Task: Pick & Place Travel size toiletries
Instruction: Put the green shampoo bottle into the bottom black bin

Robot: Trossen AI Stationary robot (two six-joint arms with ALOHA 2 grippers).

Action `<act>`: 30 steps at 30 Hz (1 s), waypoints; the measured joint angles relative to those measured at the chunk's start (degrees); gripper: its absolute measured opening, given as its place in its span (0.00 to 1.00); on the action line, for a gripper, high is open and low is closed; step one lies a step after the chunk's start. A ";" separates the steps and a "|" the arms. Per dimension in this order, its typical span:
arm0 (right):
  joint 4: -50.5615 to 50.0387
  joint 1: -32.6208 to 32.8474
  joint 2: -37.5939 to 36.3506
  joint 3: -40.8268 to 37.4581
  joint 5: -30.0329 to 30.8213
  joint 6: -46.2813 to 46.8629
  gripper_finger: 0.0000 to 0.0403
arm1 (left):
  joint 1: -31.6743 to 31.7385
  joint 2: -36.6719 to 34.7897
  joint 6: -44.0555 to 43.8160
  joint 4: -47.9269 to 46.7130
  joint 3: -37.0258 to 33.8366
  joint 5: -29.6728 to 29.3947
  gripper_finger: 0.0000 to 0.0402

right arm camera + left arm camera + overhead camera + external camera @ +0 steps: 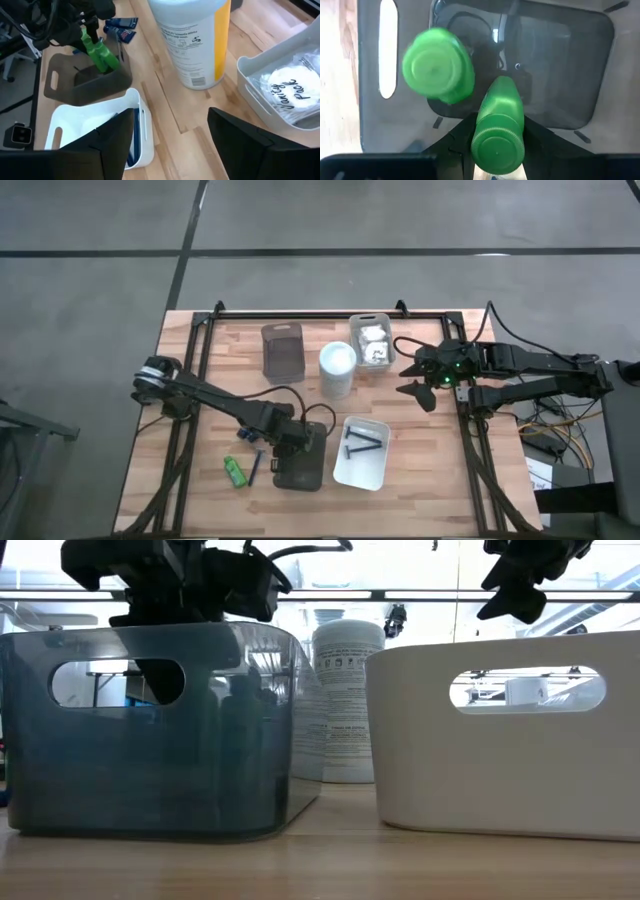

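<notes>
Grey concrete floor around a pale wooden table (420, 490). Near the left edge, a green bottle (234, 471) lying beside navy tubes (256, 467). Left gripper (498, 150) pinching another green bottle (499, 125) over the dark grey tray (300, 470). Farther right, white tray (362, 470), then right gripper (418, 378), jaws spread, holding nothing.

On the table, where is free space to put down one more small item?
Bare wood lies in front of the white tray, toward the table's near right corner, and at the far left beside the clear grey tray. It is crowded around the dark tray, where the left tool holds a green bottle.
</notes>
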 joint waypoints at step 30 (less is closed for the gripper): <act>0.00 0.00 0.02 0.16 -0.11 -2.17 0.53 | -0.16 -4.01 -0.93 -0.02 0.53 -0.07 0.53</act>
